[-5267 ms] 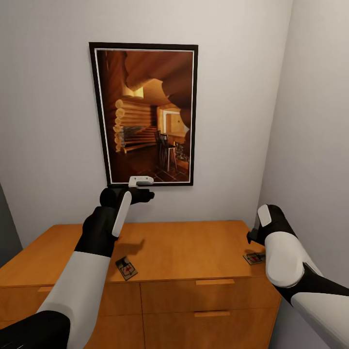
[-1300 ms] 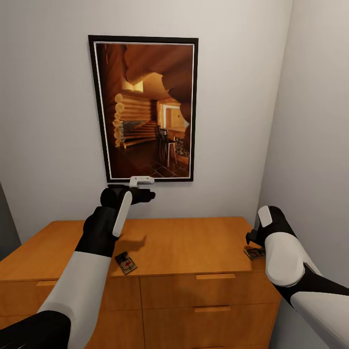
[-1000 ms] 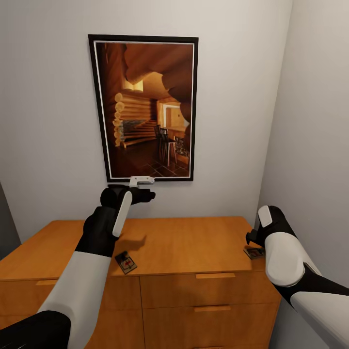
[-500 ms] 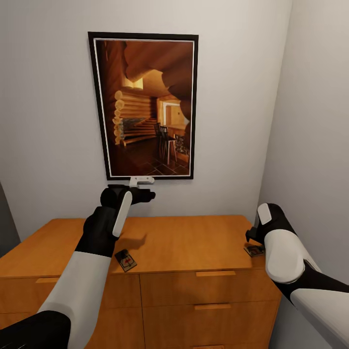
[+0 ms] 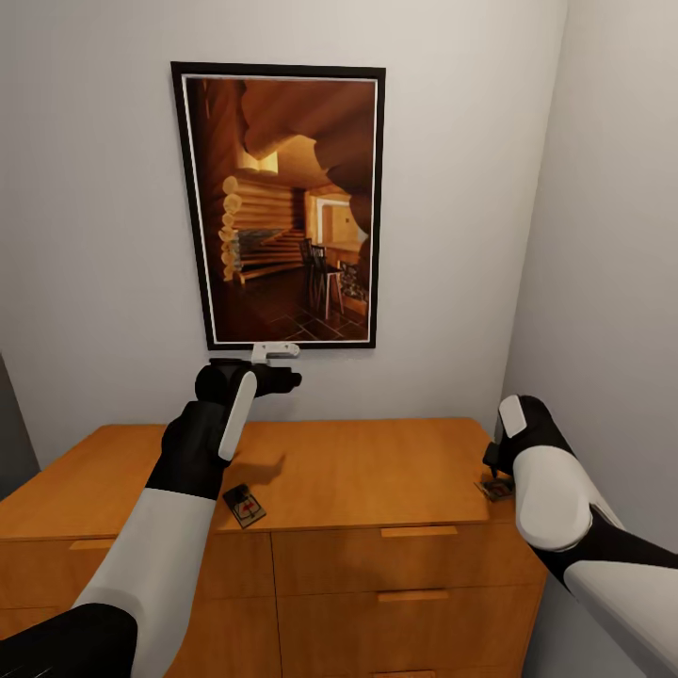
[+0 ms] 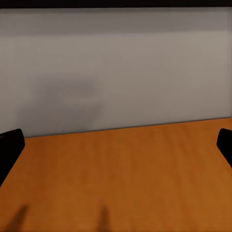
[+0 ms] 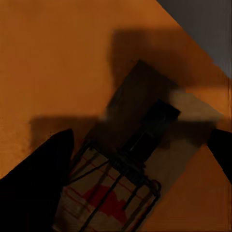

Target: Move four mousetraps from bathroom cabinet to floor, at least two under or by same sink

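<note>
The right gripper (image 5: 492, 468) has dipped onto the mousetrap (image 7: 133, 166) at the cabinet's (image 5: 377, 471) right front corner, jaws apart astride it, so a pickup looks close. The left gripper (image 6: 116, 145) hangs wide open above the cabinet; another mousetrap (image 5: 244, 506) lies beneath that arm.

No words, numbers or brand names can be read anywhere. The mousetrap (image 7: 130, 169) under the right wrist camera has red marks on its board, but they are too blurry to tell as letters. The framed picture (image 5: 282, 202) on the wall shows a log room and has no writing.
</note>
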`<state>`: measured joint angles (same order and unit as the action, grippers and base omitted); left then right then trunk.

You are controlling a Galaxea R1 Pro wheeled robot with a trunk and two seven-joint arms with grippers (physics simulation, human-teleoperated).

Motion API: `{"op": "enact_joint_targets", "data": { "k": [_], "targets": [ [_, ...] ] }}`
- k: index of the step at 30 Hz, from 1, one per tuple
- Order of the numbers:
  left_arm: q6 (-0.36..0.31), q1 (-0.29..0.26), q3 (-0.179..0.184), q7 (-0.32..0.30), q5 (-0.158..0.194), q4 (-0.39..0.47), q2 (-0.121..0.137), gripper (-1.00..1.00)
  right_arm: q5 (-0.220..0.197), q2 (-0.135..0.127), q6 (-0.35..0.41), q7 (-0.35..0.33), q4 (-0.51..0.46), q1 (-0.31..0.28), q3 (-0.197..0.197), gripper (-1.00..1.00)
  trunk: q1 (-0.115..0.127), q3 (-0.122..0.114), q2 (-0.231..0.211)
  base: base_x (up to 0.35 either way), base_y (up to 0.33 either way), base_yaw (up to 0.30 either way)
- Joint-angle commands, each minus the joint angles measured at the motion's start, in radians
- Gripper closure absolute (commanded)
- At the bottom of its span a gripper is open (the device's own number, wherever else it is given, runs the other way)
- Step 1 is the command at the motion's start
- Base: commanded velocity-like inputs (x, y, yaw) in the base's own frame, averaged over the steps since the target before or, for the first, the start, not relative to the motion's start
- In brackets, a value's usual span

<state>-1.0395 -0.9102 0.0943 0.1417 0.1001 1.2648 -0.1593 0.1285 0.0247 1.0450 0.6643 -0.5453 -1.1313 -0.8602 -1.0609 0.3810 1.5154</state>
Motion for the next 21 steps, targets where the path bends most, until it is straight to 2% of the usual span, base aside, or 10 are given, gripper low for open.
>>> {"op": "enact_joint_targets", "data": {
  "k": [1,14,21],
  "targets": [
    [-0.004,-0.001,0.001,0.010,0.010,0.001,0.000,-1.00,-0.033,0.001,0.002,-0.002,-0.001,0.018,-0.010,1.00,0.000,0.002,0.000,0.000,0.000,0.000],
    [-0.004,-0.001,0.001,0.010,0.010,0.002,0.000,-1.00,-0.032,-0.003,0.002,0.003,0.027,0.018,-0.010,1.00,0.000,0.002,0.000,0.000,0.000,0.000],
    [-0.004,-0.001,0.001,0.010,0.009,0.002,0.000,-1.00,-0.025,0.003,0.002,0.005,0.026,0.018,0.004,1.00,0.000,0.002,0.000,0.000,0.000,0.000]
  ]
}}
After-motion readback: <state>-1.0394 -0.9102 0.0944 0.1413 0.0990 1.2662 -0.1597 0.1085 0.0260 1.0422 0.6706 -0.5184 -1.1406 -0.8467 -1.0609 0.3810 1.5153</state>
